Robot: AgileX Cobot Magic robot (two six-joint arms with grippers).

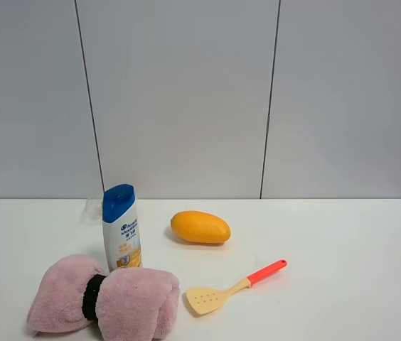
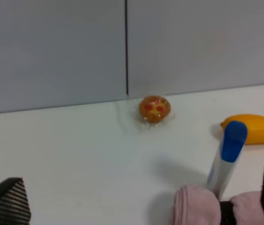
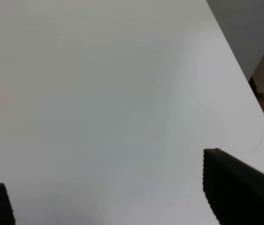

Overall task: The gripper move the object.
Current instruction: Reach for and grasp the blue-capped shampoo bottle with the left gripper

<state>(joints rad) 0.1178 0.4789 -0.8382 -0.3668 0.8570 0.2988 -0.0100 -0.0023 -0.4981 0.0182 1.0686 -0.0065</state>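
Note:
The white shampoo bottle (image 1: 121, 227) with a blue cap and orange-yellow label stands upright on the white table, left of centre. In the left wrist view the bottle (image 2: 228, 157) shows edge-on, ahead of and to one side of my left gripper (image 2: 139, 204). That gripper is open and empty, with its fingertips (image 2: 5, 204) spread wide. My right gripper (image 3: 118, 199) is open and empty over bare table. Neither gripper shows in the exterior view.
An orange-yellow mango (image 1: 200, 227) lies right of the bottle. A pink towel bow (image 1: 104, 297) lies against the bottle's front. A yellow spatula with a red handle (image 1: 232, 286) lies front centre. A small orange wrapped ball (image 2: 155, 108) sits near the wall. The table's right edge (image 3: 244, 79) is close to the right gripper.

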